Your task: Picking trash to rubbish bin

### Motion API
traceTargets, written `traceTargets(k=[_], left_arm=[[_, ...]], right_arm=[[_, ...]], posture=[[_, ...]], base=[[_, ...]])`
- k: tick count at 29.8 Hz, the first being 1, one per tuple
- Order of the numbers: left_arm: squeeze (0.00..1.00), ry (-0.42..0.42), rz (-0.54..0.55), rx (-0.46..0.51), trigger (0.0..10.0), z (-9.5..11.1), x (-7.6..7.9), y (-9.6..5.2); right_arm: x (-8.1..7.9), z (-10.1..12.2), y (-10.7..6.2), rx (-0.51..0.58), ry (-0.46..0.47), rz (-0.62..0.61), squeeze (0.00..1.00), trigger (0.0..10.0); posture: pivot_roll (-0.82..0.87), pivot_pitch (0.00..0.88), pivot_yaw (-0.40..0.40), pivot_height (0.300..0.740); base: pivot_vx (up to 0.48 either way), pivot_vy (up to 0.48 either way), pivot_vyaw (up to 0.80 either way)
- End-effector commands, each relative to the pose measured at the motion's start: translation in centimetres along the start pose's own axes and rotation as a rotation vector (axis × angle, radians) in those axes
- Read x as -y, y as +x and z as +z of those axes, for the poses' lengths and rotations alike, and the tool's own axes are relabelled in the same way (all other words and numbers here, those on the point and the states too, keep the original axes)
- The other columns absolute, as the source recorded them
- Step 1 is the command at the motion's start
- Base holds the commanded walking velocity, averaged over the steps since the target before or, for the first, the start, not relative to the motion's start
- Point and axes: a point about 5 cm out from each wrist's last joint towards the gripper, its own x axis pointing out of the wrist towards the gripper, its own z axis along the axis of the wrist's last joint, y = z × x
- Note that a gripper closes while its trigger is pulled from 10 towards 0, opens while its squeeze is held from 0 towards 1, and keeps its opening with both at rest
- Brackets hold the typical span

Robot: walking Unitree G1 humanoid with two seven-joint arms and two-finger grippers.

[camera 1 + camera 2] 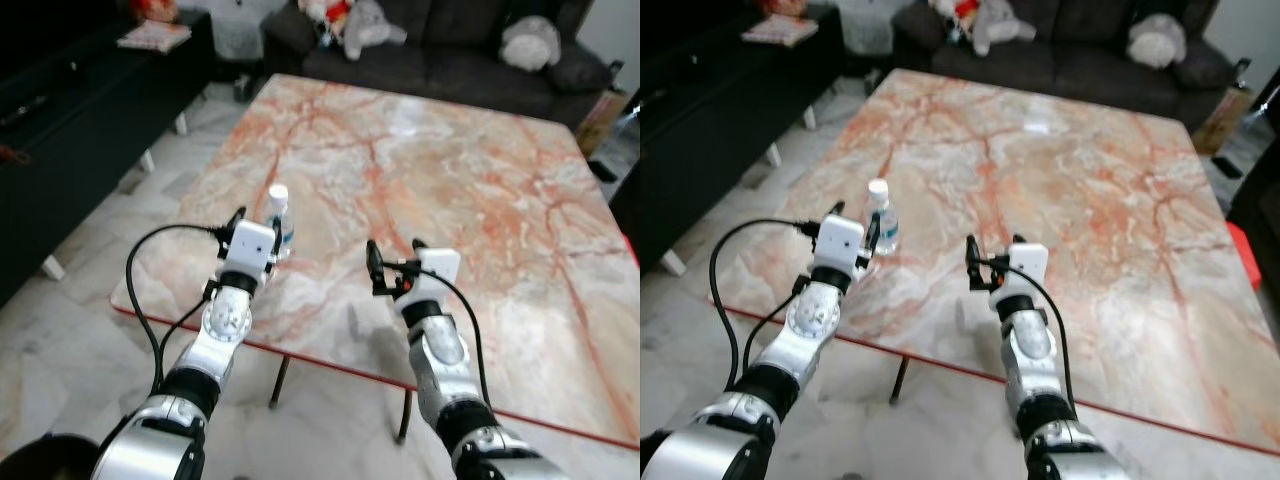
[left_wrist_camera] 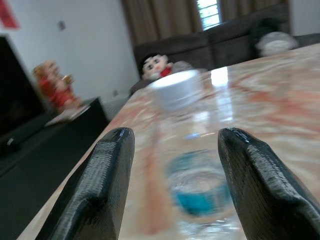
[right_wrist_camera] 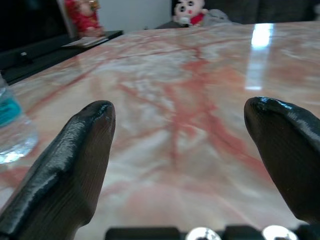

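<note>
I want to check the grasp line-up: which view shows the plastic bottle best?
The left wrist view: the plastic bottle stands upright between the open left gripper fingers, white cap and blue label visible. Both eye views show it small, partly behind that gripper. The right wrist view catches its edge only.

A: What colours sit on the pink-and-cream marble counter [image 1: 420,170]?

B: Its slab is cream veined with salmon-red streaks, edged by a thin red rim. The clear plastic bottle [image 1: 279,222], left of centre, has a white cap and a teal-blue label.

A: And the arms?

B: Silver, with white wrist blocks and black cables. The left end effector [image 2: 172,192] and right end effector [image 3: 200,165] both have glossy black fingers.

A: The surroundings?

B: A charcoal-grey sofa [image 1: 450,45] along the top, carrying grey plush toys; a black cabinet [image 1: 70,130] at upper left; pale grey marbled floor tiles [image 1: 120,215].
</note>
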Motion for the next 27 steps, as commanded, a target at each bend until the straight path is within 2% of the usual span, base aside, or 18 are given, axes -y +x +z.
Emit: traceTargets(k=[1,15,16,17,22,23,24,27], left_arm=[[0.0,0.023,-0.041,0.031,10.0,0.6,0.5,0.1],[0.0,0.055,-0.026,0.005,10.0,0.0,-0.4,-1.1],[0.02,0.056,-0.029,0.001,10.0,-0.1,-0.6,-1.3],[1.0,0.05,-0.036,-0.009,10.0,-0.2,-0.6,-1.5],[1.0,0.052,-0.063,-0.048,10.0,-0.9,-0.4,-2.1],[0.84,0.066,-0.094,-0.076,10.0,-1.3,-0.2,-2.3],[0.0,0.076,-0.112,-0.091,10.0,-1.5,0.0,-2.3],[0.0,0.09,-0.141,-0.112,10.0,-1.7,0.3,-2.4]], right_arm=[[0.4,0.1,0.0,0.006,0.004,-0.014,0.0,10.0],[0.2,-0.1,-0.1,0.001,0.005,-0.006,0.0,10.0],[0.2,-0.1,-0.1,0.0,0.005,-0.006,0.0,10.0],[0.2,-0.1,-0.1,0.0,0.005,-0.005,0.0,10.0],[0.1,-0.2,-0.2,-0.005,0.006,-0.003,0.0,10.0],[0.0,-0.2,-0.2,-0.006,0.007,-0.001,0.0,10.0],[0.0,-0.3,-0.2,-0.008,0.006,0.0,0.0,10.0],[0.0,-0.4,-0.3,-0.014,0.004,0.001,0.0,10.0]], posture=[[0.11,0.076,-0.104,0.74],[0.11,0.069,-0.101,0.74],[0.11,0.069,-0.101,0.74],[0.11,0.069,-0.101,0.74],[0.12,0.06,-0.101,0.74],[0.12,0.06,-0.101,0.74],[0.12,0.056,-0.102,0.74],[0.12,0.054,-0.102,0.74]], base=[[0.0,0.0,0.0],[0.0,0.0,0.0],[0.0,0.0,0.0],[0.0,0.0,0.0],[0.0,0.0,0.0],[0.0,0.0,0.0],[0.0,0.0,0.0],[0.0,0.0,0.0]])
